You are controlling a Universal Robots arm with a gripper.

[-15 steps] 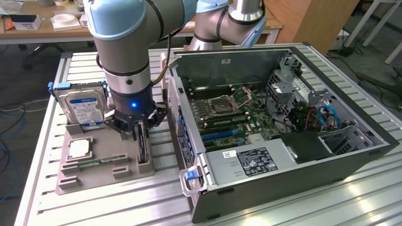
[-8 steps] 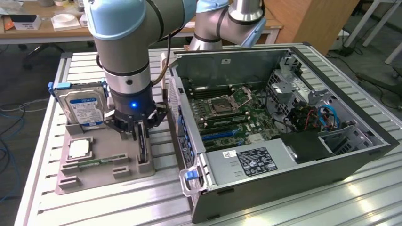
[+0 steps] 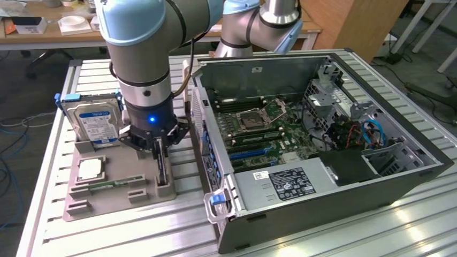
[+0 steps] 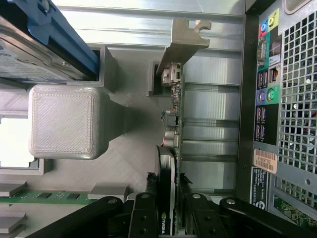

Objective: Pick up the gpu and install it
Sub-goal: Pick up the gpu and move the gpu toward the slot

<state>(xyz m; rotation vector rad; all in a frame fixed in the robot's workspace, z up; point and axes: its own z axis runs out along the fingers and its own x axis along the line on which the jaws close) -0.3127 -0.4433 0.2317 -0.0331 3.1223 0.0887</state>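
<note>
squarely, pincer (image 4: 167,201) sits over nvidia-marked gpu (image 4: 166,168).

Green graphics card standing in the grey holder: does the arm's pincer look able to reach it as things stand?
Probably yes: the pincer is lined up along the top edge of the green graphics card, with nothing between them.

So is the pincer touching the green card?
Yes. The wrist view shows the pincer astride the gpu, with its fingers against both faces.
</note>
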